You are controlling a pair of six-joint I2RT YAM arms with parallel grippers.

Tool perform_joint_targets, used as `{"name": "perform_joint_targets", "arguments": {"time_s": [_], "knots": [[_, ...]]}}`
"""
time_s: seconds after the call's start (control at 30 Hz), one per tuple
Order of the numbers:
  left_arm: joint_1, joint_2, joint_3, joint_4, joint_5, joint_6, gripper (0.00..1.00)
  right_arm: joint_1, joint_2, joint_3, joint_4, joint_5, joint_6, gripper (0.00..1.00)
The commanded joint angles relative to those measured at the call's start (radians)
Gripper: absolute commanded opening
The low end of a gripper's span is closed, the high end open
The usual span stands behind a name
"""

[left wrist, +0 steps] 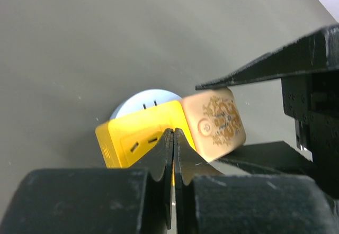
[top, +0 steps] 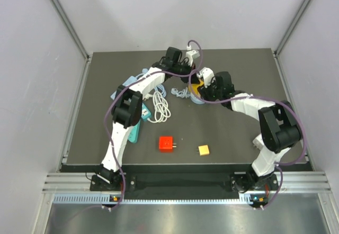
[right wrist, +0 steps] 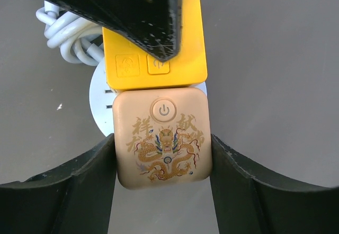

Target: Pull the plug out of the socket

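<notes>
My right gripper [right wrist: 163, 141] has its jaws clamped on both sides of the beige dragon-printed plug [right wrist: 164, 154]. The plug sits butted against the yellow socket cube [right wrist: 193, 48], and I cannot see the prongs. My left gripper [left wrist: 174, 136] has its jaws closed flat together with nothing between them. Its tips are over the cube, but I cannot tell whether they press on it, and in the right wrist view they cover part of its face. A pale round base [right wrist: 98, 99] shows only as a sliver beneath, beside a white cable coil [right wrist: 63, 38] partly hidden by my left gripper. From above, the arms mostly hide this cluster. A red cube [top: 166, 143] lies well apart on the table [top: 233, 144].
</notes>
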Motion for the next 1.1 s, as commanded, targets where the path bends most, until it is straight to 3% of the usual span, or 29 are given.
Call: {"name": "perform_joint_targets", "arguments": {"time_s": [0.0,0.33,0.57,1.07], "knots": [[-0.045,0.14,-0.015,-0.248,-0.109,0.072,0.0,-0.006,-0.071,0.086,0.154,0.045,-0.015,0.0],[-0.063,0.193,0.034,-0.277,-0.11,0.076,0.0,-0.027,-0.062,0.208,0.139,0.059,-0.009,0.0],[-0.062,0.208,0.052,-0.294,-0.106,0.076,0.0,-0.029,-0.145,0.105,0.209,0.094,-0.03,0.0],[-0.065,0.229,0.075,-0.308,-0.084,0.076,0.0,-0.063,-0.039,0.263,0.234,0.102,0.022,0.0]]}}
